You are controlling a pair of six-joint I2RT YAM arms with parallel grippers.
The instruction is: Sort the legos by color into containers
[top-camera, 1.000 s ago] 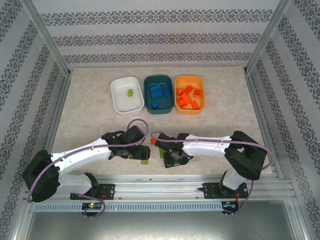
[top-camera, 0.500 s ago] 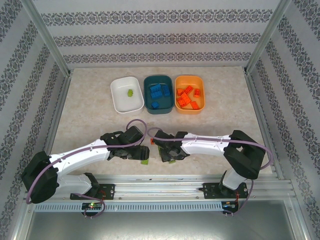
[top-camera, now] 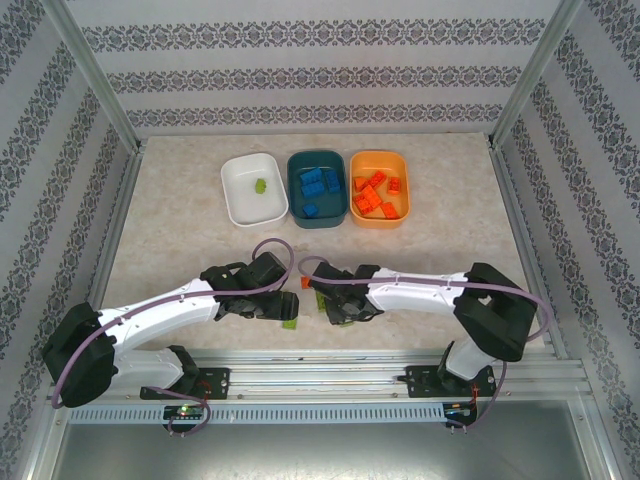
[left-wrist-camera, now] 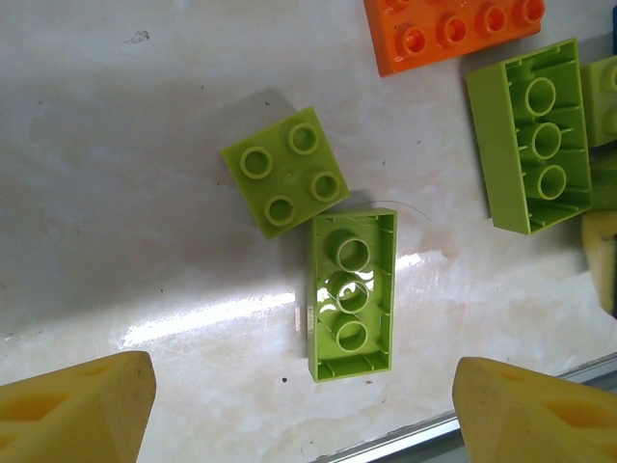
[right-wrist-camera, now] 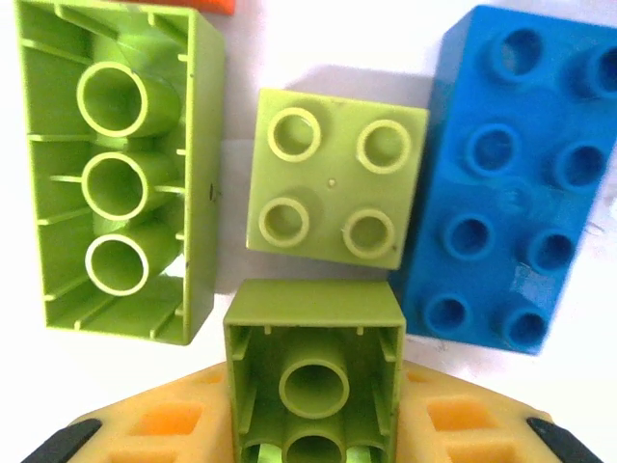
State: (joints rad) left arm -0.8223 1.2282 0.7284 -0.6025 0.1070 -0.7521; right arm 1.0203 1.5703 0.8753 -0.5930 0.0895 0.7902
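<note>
My right gripper (right-wrist-camera: 313,410) is shut on a lime green lego (right-wrist-camera: 313,367), held hollow side toward the camera between the yellow pads (right-wrist-camera: 463,424). Below it lie a green square lego (right-wrist-camera: 335,178), an upturned long green lego (right-wrist-camera: 116,174) and a blue lego (right-wrist-camera: 506,178). My left gripper (left-wrist-camera: 304,415) hangs open over a green square lego (left-wrist-camera: 285,171) and an upturned green lego (left-wrist-camera: 352,294), touching neither. An orange lego (left-wrist-camera: 453,29) lies beyond. Both grippers (top-camera: 283,305) (top-camera: 325,300) sit close together near the front edge. The white bowl (top-camera: 236,195), teal bowl (top-camera: 298,200) and orange bowl (top-camera: 400,170) stand in a row at the back.
The white bowl holds one green lego (top-camera: 260,186), the teal bowl blue ones (top-camera: 318,184), the orange bowl orange ones (top-camera: 374,194). A metal rail (left-wrist-camera: 424,439) runs along the table's front edge near the left fingers. Patterned walls close in three sides.
My right gripper has shifted slightly away from the front edge. The left arm has hardly moved.
</note>
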